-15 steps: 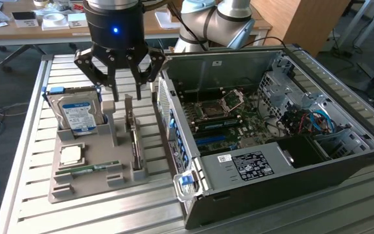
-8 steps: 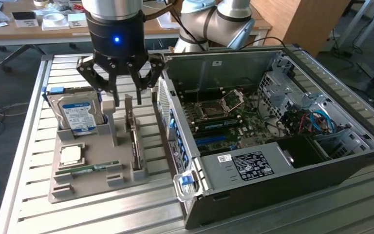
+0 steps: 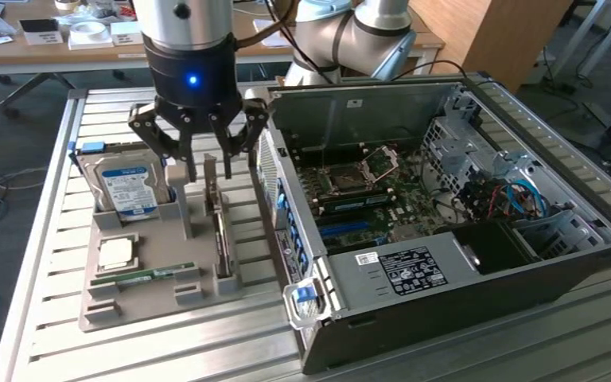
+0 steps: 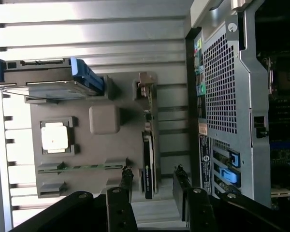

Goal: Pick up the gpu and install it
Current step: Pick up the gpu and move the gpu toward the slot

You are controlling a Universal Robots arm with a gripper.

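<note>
GPU (image 3: 219, 231), a thin green circuit card with a long silvery end bracket, is standing on edge in a slot of the grey plastic holder tray (image 3: 146, 310). The tray is lying on the slatted metal table (image 3: 178, 354), just beside the open black computer case (image 3: 560, 270), on the exterior view's left of it. The arm's black gripper (image 3: 210, 163) is hanging over one end of the card. Its fingers are spread apart and straddling the card, with a gap on each side, grasping nothing. A silver hard drive with blue-white label (image 3: 130, 191), a square silvery processor chip (image 3: 118, 253) and a narrow green RAM stick (image 3: 144, 276) are sitting in the same tray.
</note>
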